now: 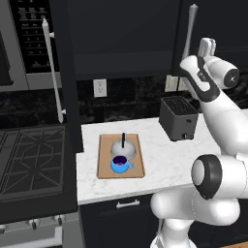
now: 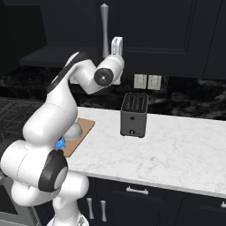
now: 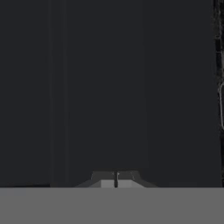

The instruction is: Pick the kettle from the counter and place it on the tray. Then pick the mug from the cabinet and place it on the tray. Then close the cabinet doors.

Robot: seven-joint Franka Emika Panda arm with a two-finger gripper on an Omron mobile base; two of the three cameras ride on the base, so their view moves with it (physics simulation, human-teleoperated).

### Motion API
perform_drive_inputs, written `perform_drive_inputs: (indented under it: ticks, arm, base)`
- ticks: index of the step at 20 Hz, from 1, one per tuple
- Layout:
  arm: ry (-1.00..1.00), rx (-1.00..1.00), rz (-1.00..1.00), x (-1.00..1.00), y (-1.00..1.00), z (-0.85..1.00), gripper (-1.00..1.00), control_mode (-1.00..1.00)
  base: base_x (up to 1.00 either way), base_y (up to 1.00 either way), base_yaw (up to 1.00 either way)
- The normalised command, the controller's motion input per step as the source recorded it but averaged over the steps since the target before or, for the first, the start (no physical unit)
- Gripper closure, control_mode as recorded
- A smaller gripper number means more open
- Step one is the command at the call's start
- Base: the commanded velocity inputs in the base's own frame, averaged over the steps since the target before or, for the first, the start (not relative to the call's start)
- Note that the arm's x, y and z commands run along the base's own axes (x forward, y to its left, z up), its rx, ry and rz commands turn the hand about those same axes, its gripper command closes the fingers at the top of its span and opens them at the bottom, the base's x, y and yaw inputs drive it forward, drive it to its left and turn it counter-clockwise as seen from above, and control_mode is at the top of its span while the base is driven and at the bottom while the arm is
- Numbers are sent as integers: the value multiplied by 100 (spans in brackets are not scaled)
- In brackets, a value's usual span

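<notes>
The silver-grey kettle (image 1: 123, 145) and the blue mug (image 1: 120, 164) both rest on the wooden tray (image 1: 104, 167) on the white counter (image 1: 164, 164). In the right base view my arm hides part of the kettle (image 2: 76, 131), and only a sliver of the mug (image 2: 60, 143) and a corner of the tray (image 2: 84, 128) show. The left cabinet door (image 1: 65, 72) stands swung wide open. My gripper (image 1: 207, 47) (image 2: 116, 45) is raised against the right cabinet door (image 3: 109, 87), beside its silver handle (image 1: 189, 34) (image 2: 104, 31). Its fingertips (image 3: 107, 180) are shut, holding nothing.
A black toaster (image 1: 178, 117) (image 2: 134, 114) stands on the counter under my hand. The gas stovetop (image 1: 29, 160) lies left of the counter, with the microwave (image 1: 24, 43) above it. Wall outlets (image 2: 147, 81) sit on the dark backsplash.
</notes>
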Motion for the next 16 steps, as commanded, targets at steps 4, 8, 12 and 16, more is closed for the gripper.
perform_drive_inputs:
  ticks: [4,8,12,16]
  arm:
    - [7,0,0,0,0,22,100,-100]
    - [3,0,0,-71,2,36,100,-100]
    - [0,-1,0,-100,5,40,100,-100]
    - [14,-12,0,-100,44,37,100,-100]
  base:
    - [0,0,0]
    - [0,0,0]
    - [0,0,0]
    - [0,0,0]
